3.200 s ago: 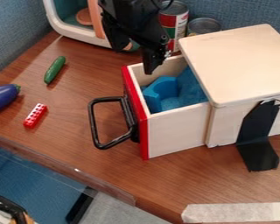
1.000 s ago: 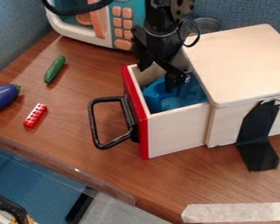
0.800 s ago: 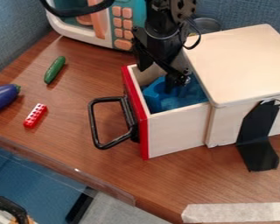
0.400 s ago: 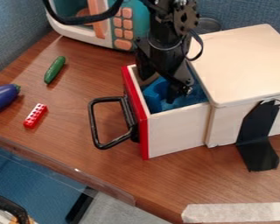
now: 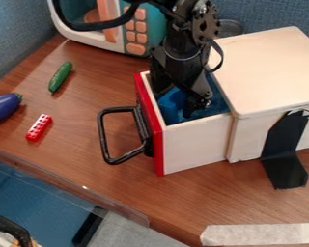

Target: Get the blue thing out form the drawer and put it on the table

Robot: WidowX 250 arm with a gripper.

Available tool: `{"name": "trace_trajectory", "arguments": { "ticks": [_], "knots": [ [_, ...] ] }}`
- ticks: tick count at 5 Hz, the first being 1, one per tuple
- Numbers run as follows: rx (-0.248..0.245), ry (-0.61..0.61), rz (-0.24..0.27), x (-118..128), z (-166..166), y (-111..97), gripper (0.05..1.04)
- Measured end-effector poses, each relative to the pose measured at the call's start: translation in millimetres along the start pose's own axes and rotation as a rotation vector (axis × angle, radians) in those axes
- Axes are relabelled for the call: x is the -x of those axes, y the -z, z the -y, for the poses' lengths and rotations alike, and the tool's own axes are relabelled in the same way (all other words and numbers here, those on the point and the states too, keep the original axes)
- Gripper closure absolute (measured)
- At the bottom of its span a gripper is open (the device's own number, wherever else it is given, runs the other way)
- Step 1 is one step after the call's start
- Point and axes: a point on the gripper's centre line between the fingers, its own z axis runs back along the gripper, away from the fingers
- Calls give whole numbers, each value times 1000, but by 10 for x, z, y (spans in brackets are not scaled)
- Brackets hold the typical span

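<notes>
brown table [image 5: 121,193] against a blue wall [image 5: 10,46]; on it, handle side of the open drawer [image 5: 196,144], we note eggplant [image 5: 4,107], cucumber [image 5: 60,77], red brick [image 5: 38,127]. gripper [image 5: 174,105] reaches down into the drawer, its fingers spread, released. blue thing [image 5: 172,113] sits in the drawer, between the fingers; contact: we cannot tell.

From my seat this looks like a robotics lab or test corner: a robot arm [image 5: 181,60] works at a wood-look table [image 5: 86,120], with pale tape [image 5: 260,234] stuck down at lower right. Blue walls [image 5: 12,43] at the upper edges look like office partitions. I see a toy microwave [image 5: 135,48] at upper left, and what look like a toy eggplant [image 5: 2,107] and cucumber [image 5: 60,77].
</notes>
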Motion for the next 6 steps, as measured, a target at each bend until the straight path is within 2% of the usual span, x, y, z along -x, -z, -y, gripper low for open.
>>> {"name": "trace_trajectory", "arguments": {
  "ticks": [1, 2, 4, 5, 6],
  "knots": [
    [11, -18, -26, 47, -46, 69, 84],
    [21, -50, -44, 54, -116, 97, 140],
    [36, -86, -63, 74, -144, 108, 745],
    [53, -91, -42, 45, -133, 18, 846],
    [73, -106, 4, 0, -161, -149, 847]
  ]
}}
